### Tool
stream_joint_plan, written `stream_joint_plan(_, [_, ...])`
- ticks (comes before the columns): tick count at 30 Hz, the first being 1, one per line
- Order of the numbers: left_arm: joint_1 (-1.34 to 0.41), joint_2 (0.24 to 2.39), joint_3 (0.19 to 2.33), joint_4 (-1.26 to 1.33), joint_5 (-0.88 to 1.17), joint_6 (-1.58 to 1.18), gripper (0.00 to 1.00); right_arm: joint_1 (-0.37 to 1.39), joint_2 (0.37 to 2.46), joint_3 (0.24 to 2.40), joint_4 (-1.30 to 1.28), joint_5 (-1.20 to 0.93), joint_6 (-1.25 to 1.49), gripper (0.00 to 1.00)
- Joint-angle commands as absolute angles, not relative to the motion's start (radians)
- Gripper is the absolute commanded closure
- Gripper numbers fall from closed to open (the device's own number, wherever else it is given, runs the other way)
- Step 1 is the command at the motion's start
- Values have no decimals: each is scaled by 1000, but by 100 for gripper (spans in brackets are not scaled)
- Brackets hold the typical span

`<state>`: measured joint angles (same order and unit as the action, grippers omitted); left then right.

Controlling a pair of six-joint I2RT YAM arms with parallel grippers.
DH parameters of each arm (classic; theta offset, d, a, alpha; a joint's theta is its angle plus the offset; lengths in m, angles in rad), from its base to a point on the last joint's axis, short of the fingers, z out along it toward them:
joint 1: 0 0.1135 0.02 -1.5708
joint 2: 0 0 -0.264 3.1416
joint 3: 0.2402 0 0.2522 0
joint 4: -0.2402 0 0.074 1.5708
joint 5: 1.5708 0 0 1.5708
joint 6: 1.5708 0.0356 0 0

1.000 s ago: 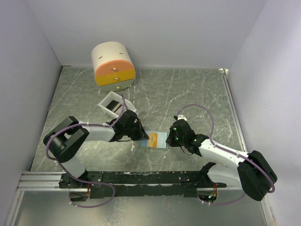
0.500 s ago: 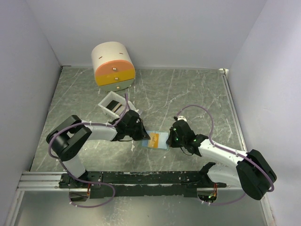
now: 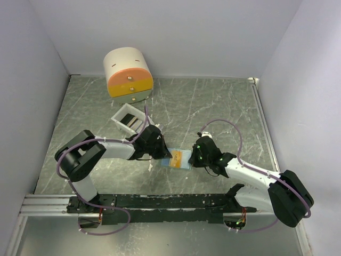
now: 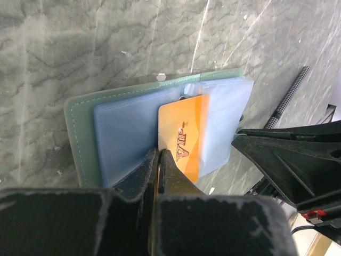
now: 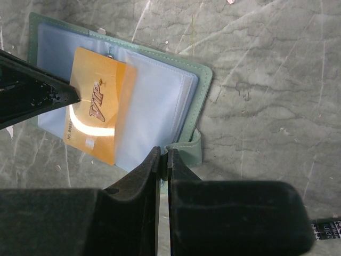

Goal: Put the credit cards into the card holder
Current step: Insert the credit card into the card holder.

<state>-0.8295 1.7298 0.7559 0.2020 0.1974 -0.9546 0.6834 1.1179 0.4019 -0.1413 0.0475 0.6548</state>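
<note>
A: Where is the card holder (image 3: 184, 161)?
B: It lies open, pale blue inside facing up, on the marble surface (image 3: 224, 106), between the two arms.

A: And the orange VIP card (image 4: 184, 141)?
B: It lies on the holder's blue leaves. One end is tucked under a translucent sleeve, and the rest is still outside.

A: What are the left fingers (image 4: 143, 172) doing?
B: They are pressed together and pinch the card's outer edge.

A: And the right fingers (image 5: 139, 173)?
B: They are nearly together, with only a slit between them. The tips sit at the holder's edge, just beside the clasp tab (image 5: 189, 146). Whether they pinch that edge cannot be told.

A: Anything else on the surface?
B: A white open box (image 3: 118, 118) with something dark inside stands behind the left arm. A cream cylinder with orange and yellow drawers (image 3: 128, 72) stands at the far left corner, well apart from the holder.
</note>
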Motion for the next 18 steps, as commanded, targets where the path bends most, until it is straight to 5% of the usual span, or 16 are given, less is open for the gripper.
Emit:
stream_joint_plan(1, [-840,1716,743,130,102,-947,93,683,1099,396,-153,32,666,100])
stream_joint_plan(18, [-841,1721,827,23,82,-803,93,683,1088,391,-151,24,666,100])
